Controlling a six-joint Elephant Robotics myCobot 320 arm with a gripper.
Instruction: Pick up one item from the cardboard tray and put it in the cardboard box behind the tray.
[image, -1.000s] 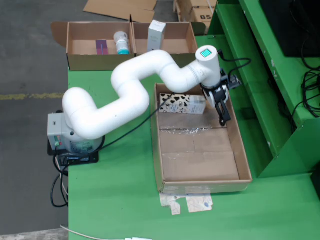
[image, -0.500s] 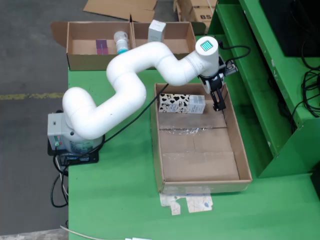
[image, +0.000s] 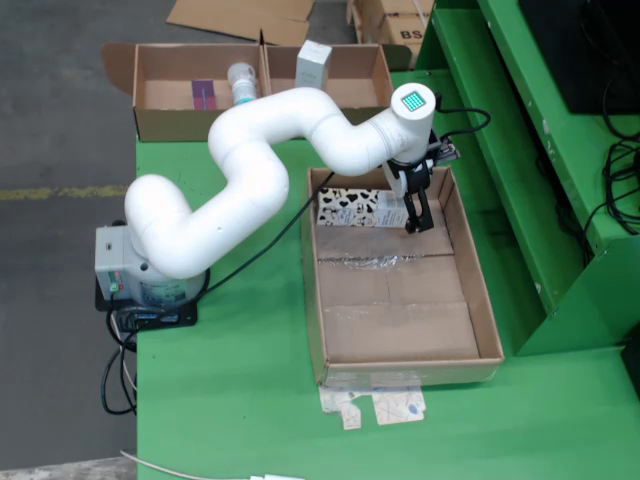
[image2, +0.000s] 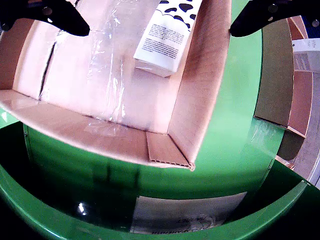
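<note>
A cow-patterned milk carton (image: 352, 208) lies on its side at the far end of the cardboard tray (image: 400, 320); nothing else shows in the tray. My gripper (image: 415, 208) hangs over the carton's right end, open, holding nothing. In the wrist view the two black fingertips (image2: 55, 17) stand wide apart at the top corners, with the carton (image2: 167, 35) between and below them and the tray's corner wall (image2: 100, 130) beneath. Behind the tray stands the two-compartment cardboard box (image: 165, 122), holding a purple item (image: 203, 93), a bottle (image: 242, 85) and a white carton (image: 313, 62).
The tray sits on a green table (image: 230, 400). A green frame (image: 520, 200) rises close to the tray's right side. Paper scraps (image: 375, 408) lie at the tray's front edge. The robot base (image: 140, 275) and its cable are on the left.
The gripper has swung left and toward the back of the tray, from the tray's right wall to the carton's right end. The carton has not moved.
</note>
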